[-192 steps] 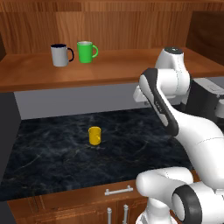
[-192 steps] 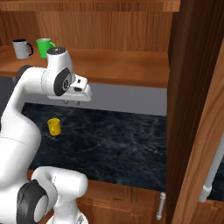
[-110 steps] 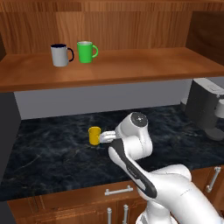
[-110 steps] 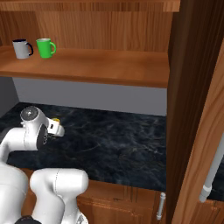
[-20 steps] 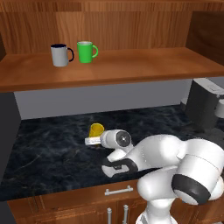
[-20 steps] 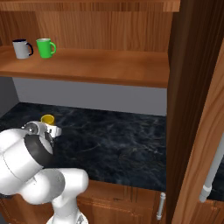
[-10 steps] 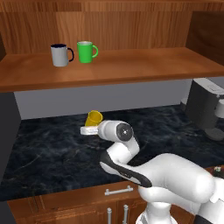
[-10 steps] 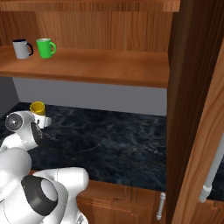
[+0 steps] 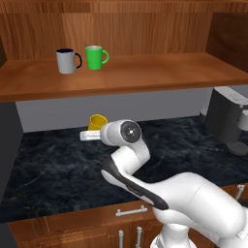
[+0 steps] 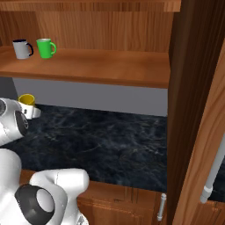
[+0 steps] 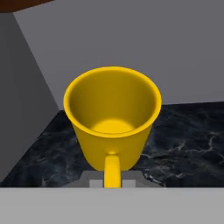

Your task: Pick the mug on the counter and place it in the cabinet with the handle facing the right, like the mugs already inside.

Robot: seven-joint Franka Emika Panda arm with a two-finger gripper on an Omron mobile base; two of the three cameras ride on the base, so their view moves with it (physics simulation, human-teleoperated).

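Gripping: pincer (image 9: 87,136) clamped narrow on the handle (image 11: 112,170) of the mug (image 9: 97,121), holding it clear above the worktop (image 9: 58,164).
Mug look: small, plain yellow all over, tapering toward its base, round open mouth, empty inside, with one yellow loop at the side.
Mug place: in the air at the far left of the worktop, in front of the grey wall, below the shelf of the cabinet (image 9: 145,72); not touching the black slab.
Mug tilt: mouth leans up and a little sideways in the left base view; in the right base view it sits nearly upright on the white hand.
Hand view adds: a look straight into the mug (image 11: 112,114), its bare yellow floor, and the handle pointing back toward the camera, running down between the pincer tips at the bottom edge.
Left base view adds: the white arm bending up from the lower right, its round joint just right of the mug, and a dark coffee machine (image 9: 230,121) at the far right of the worktop.
Right base view adds: the mug (image 10: 26,100) at the left edge, and a tall wooden panel with a silver bar handle (image 10: 214,168) on the right.
Shelf: grey mug (image 9: 66,61) and green mug (image 9: 95,57) side by side at the left, handles to the right.
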